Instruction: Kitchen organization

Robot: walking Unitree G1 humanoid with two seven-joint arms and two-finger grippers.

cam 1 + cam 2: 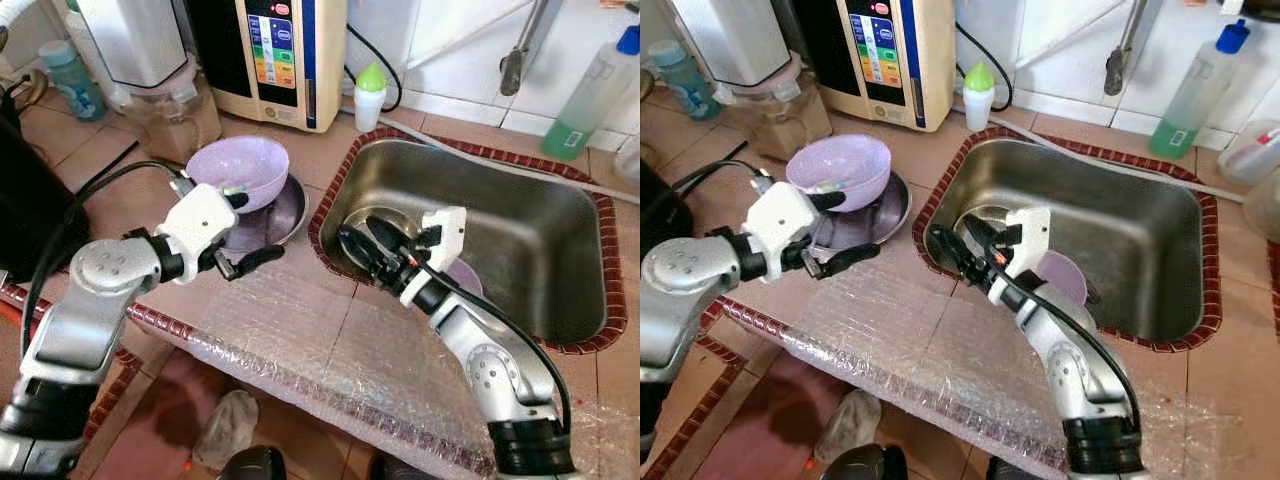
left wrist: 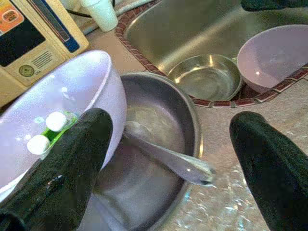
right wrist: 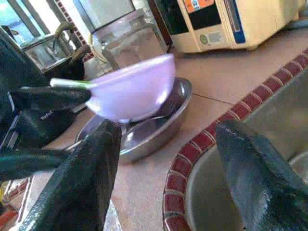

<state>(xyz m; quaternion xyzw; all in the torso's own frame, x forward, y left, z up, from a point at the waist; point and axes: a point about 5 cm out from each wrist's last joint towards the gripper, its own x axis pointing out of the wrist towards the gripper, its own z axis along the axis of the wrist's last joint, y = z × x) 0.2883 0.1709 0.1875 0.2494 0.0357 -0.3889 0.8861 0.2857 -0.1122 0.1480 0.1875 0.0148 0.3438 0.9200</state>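
Observation:
A lavender bowl (image 1: 240,168) rests tilted in a shallow steel dish (image 1: 285,215) on the counter, left of the sink (image 1: 575,225). It holds a small green piece with white ends (image 2: 48,130). A spoon (image 2: 168,159) lies in the dish. My left gripper (image 1: 245,230) is open at the dish's near edge, with one finger (image 2: 72,163) close against the bowl's outer wall. My right gripper (image 1: 365,240) is open over the sink's left rim, pointing at the dish. In the sink sit a small steel bowl (image 2: 207,79) and a second lavender bowl (image 1: 1065,275).
A beige appliance (image 1: 285,55), a blender jar (image 1: 170,110) and a small green-capped bottle (image 1: 370,95) stand behind the dish. A green soap bottle (image 1: 590,90) and the faucet (image 1: 520,50) are behind the sink. Bubble wrap (image 1: 330,350) covers the counter's front edge.

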